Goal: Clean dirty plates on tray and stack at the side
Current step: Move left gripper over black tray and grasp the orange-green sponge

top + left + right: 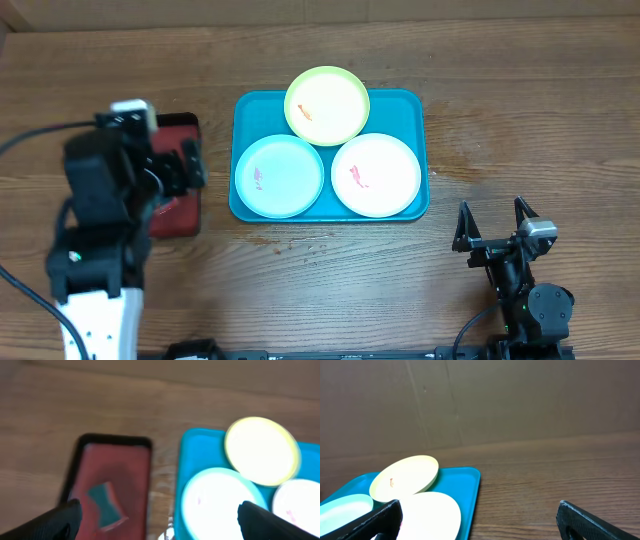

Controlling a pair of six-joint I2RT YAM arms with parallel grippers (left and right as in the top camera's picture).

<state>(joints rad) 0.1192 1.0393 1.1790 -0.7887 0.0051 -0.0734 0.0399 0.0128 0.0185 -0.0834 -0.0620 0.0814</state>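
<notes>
The teal tray lies mid-table and holds three plates. The yellow-green plate is at the back and overlaps the other two. The light blue plate is front left and the white plate front right; each has a small red or orange smear. My left gripper is open and empty, hovering over the dark red tray left of the teal tray. Its view shows the yellow-green plate, the light blue plate and the white plate. My right gripper is open and empty, front right of the tray.
The dark red, black-rimmed tray lies left of the teal tray, with a teal sponge-like piece on it. A cardboard wall stands behind the table. The right wrist view shows bare wood right of the teal tray.
</notes>
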